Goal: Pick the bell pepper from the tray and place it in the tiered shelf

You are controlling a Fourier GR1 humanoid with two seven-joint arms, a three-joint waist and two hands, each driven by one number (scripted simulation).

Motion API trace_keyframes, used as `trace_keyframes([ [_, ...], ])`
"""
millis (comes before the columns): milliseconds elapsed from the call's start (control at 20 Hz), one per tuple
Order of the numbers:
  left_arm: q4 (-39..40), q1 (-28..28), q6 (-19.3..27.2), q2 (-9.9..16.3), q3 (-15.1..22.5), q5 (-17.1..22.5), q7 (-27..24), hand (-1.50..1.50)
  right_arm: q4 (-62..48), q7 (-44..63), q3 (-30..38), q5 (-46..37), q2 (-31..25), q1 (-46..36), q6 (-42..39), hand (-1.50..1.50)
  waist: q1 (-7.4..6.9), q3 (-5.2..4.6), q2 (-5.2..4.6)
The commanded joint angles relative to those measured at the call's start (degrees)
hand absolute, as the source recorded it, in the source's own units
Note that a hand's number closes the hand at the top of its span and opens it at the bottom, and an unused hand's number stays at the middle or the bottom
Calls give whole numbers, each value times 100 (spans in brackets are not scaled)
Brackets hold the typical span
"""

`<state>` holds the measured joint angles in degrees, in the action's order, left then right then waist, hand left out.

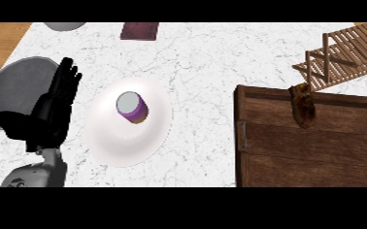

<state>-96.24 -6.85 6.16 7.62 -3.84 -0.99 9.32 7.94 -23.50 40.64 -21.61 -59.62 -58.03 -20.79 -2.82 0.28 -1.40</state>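
On the wooden tray, near its far edge, your bell pepper lies dark and shrivelled, close to the tiered shelf. It likely handles light and soft; take it across its middle. Your left hand rests open, holding nothing.

The white marble counter carries a white plate at 9 o'clock, a wooden tray at 4, and a slatted wooden shelf at 2.
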Motion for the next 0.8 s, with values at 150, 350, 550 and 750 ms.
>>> trace_keyframes([
  [150,177,100,-81,-41,-14,52,-269,0,-182,395,331,290,-789,387,-383,-150,26,14,-38],
  [350,-85,-3,56,-49,-22,25,95,0,-208,419,344,309,-1108,677,-903,-150,26,27,-13],
  [550,28,-19,-28,93,-194,99,-20,0,-256,106,513,470,-1298,1051,-1330,-150,94,45,-34],
  [750,-20,155,-35,-68,-42,94,-126,0,-235,-49,582,537,-1310,1267,-1479,-150,28,49,-34],
])
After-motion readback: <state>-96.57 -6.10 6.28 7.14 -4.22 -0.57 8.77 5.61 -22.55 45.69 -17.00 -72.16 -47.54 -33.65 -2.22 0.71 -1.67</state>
